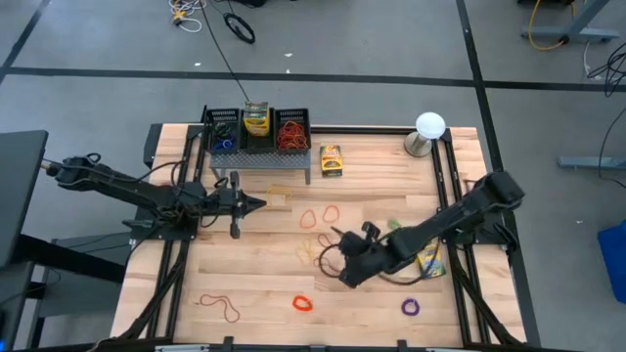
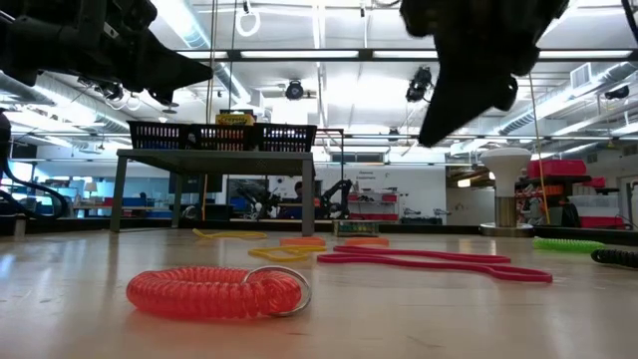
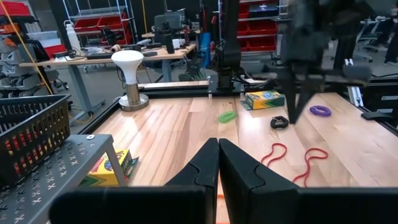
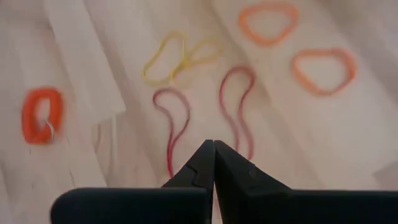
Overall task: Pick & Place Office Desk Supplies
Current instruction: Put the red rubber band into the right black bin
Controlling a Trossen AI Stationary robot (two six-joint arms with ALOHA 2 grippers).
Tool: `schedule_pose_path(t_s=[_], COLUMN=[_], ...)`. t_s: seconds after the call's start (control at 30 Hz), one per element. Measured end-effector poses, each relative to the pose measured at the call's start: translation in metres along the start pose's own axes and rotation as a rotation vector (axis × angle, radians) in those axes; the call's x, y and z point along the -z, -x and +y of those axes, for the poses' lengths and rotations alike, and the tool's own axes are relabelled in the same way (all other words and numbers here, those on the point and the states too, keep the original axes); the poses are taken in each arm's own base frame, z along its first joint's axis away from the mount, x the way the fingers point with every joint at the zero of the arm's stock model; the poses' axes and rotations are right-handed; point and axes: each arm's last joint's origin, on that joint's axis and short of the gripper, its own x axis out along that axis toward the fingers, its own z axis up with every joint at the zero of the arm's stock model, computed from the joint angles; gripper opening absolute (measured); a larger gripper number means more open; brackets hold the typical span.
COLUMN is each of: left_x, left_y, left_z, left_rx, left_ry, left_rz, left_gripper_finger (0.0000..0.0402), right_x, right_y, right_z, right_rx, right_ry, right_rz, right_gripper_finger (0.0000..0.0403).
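Note:
Rubber-band loops lie flat on the wooden table: two orange loops (image 4: 323, 71), a yellow pair (image 4: 180, 56) and a long dark-red loop (image 4: 239, 106). An orange coil with a key ring (image 2: 214, 292) rests near the front edge. One crayon box (image 1: 332, 159) lies beside the rack and another (image 1: 430, 259) sits by the right arm. My right gripper (image 4: 213, 146) hangs shut above the dark-red loop, slanting down, clear of the table. My left gripper (image 1: 256, 203) waits shut and level in front of the rack.
A grey rack (image 1: 256, 166) at the far left-centre carries three black bins (image 1: 256, 127) holding bands and a crayon box. A white flared lamp on a metal base (image 1: 429, 127) stands far right. Purple (image 1: 411, 306), green (image 1: 396, 225) and brown (image 1: 223, 308) loops lie about.

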Motion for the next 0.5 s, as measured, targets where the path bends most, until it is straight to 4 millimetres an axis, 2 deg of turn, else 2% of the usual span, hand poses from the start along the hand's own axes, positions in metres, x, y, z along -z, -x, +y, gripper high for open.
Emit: schedule_pose_path(t_s=[0.17,0.3,0.5], left_x=[0.000,0.000,0.000], left_y=[0.000,0.000,0.000], left_z=[0.000,0.000,0.000], left_rx=[0.000,0.000,0.000], left_ry=[0.000,0.000,0.000], left_rz=[0.000,0.000,0.000], left_gripper_finger=[0.0020,0.0020,0.0020], right_x=[0.001,-0.001,0.009], right_y=[-0.013,-0.016,-0.036], right_z=[0.011,0.015,0.020], right_rx=[-0.011,-0.025,-0.003], right_ry=[-0.008,-0.004,0.033], right_rz=[0.128,0.143,0.197], right_gripper_finger=[0.0062,0.0095,0.0112])
